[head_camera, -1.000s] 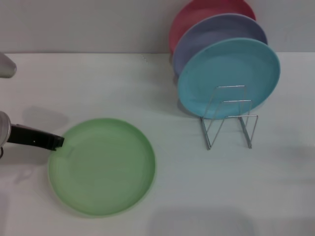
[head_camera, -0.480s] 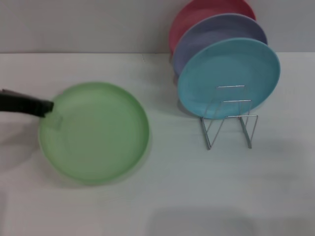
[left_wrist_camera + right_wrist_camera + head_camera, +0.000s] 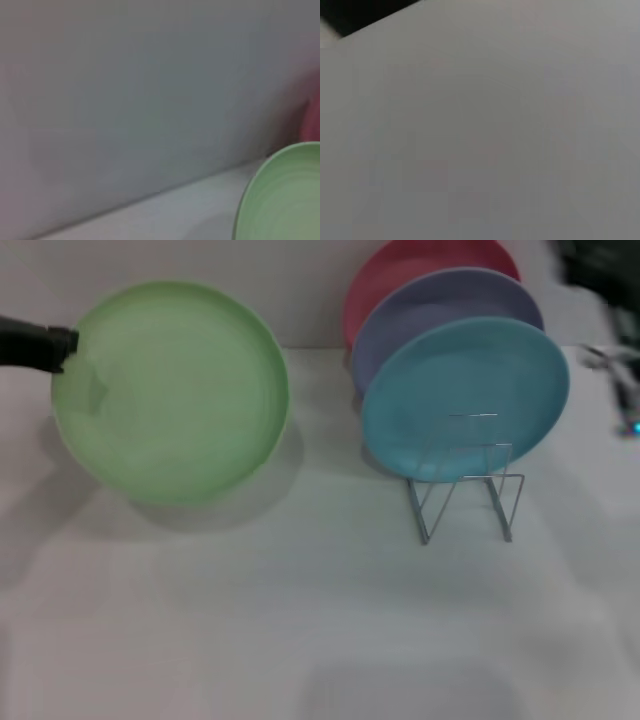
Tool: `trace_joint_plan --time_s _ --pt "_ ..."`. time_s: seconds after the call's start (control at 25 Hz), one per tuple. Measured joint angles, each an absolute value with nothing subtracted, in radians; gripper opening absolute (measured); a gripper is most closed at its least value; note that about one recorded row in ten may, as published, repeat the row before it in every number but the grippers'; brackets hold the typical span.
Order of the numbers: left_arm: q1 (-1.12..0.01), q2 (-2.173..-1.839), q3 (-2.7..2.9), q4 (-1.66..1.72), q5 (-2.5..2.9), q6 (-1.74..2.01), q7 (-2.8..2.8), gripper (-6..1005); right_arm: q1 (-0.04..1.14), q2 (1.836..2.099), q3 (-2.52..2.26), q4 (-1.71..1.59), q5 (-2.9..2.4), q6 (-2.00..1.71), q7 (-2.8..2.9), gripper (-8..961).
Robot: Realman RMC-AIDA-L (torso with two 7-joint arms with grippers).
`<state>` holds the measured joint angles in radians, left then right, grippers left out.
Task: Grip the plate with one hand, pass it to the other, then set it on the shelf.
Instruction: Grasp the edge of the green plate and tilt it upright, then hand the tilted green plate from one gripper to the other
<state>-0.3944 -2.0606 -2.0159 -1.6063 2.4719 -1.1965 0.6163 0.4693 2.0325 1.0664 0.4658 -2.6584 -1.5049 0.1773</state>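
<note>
Plate (image 3: 170,390), light green, upper left of the frame, raised off the table (image 3: 300,620); left gripper (image 3: 68,345) clamped on its left rim. Right gripper (image 3: 610,300), upper right: finger state cannot be told.

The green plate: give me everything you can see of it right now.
The green plate is round, light green and matte, like plastic, with a shallow raised rim and faint concentric rings on its face. It is off the table, held up with its face tilted toward the head camera, and casts a shadow on the table below it. The left gripper is clamped on its left edge. Nothing else touches it; it hangs clear to the left of the racked plates. The left wrist view shows only part of its rim.
</note>
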Motion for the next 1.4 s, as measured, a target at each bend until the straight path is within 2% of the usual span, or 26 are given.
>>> trace_joint_plan --time_s 0.12,0.24,0.64,1.0,1.4 --pt "-0.391 -2.06 -2.017 -1.621 2.47 -1.162 0.622 48 0.503 2.019 1.089 0.638 -2.784 -1.272 0.177 773" --pt "-0.387 -2.059 -2.029 -1.63 2.47 -1.125 0.625 50 0.494 2.022 1.124 0.919 -2.916 -0.906 0.177 774" --pt "-0.394 -2.059 -2.099 -1.619 2.464 -1.094 0.676 56 0.435 2.001 1.115 1.295 -2.918 -0.375 0.185 775" --pt "-0.397 -2.059 -2.105 -1.612 2.46 -1.09 0.69 62 0.411 2.005 1.125 1.424 -2.915 -0.117 0.199 773" --pt "-0.4 -2.059 -2.107 -1.603 2.46 -1.078 0.701 68 0.312 2.008 1.16 1.811 -2.858 0.353 0.17 774"
